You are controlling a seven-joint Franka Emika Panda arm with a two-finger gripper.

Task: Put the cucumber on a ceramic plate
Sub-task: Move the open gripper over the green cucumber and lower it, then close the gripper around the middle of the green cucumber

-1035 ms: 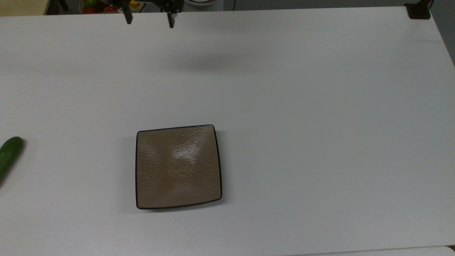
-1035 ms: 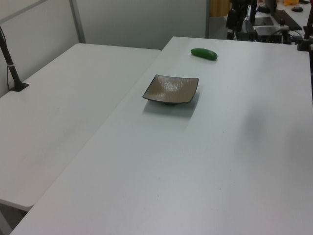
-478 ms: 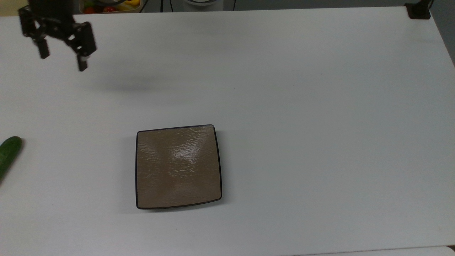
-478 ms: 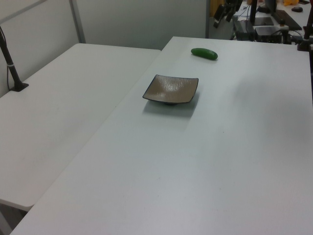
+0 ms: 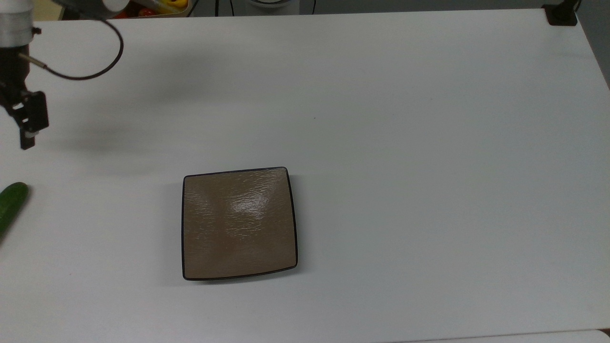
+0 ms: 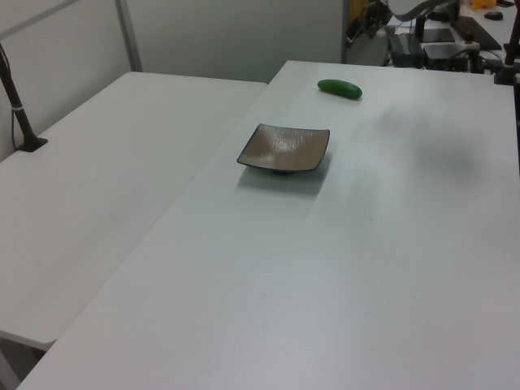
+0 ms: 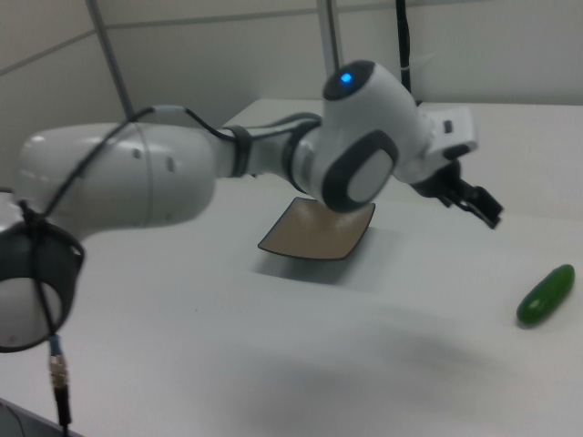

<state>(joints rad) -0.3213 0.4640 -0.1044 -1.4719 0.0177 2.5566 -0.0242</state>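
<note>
The dark green cucumber [image 5: 10, 205] lies on the white table at the top view's far left edge, partly cut off; it also shows in the left view [image 6: 340, 89] and the right view [image 7: 547, 295]. The square brown plate [image 5: 238, 223] with a dark rim sits bare near the table's middle [image 6: 284, 147] [image 7: 319, 232]. My gripper [image 7: 481, 211] hovers open above the table, between plate and cucumber in the right view. In the top view one black finger [image 5: 27, 138] hangs at the left edge, above the cucumber in the picture and apart from it.
My white arm [image 7: 182, 173] fills the right view's left. A black cable [image 5: 102, 62] loops from the wrist. A bin of fruit [image 5: 162, 6] stands beyond the table's far edge. A black clamp [image 5: 562, 14] sits on the top view's top right corner. A second table [image 6: 106, 162] adjoins.
The gripper has swept from the top view's upper edge leftward and down towards the cucumber, staying open. Plate and cucumber have not moved.
</note>
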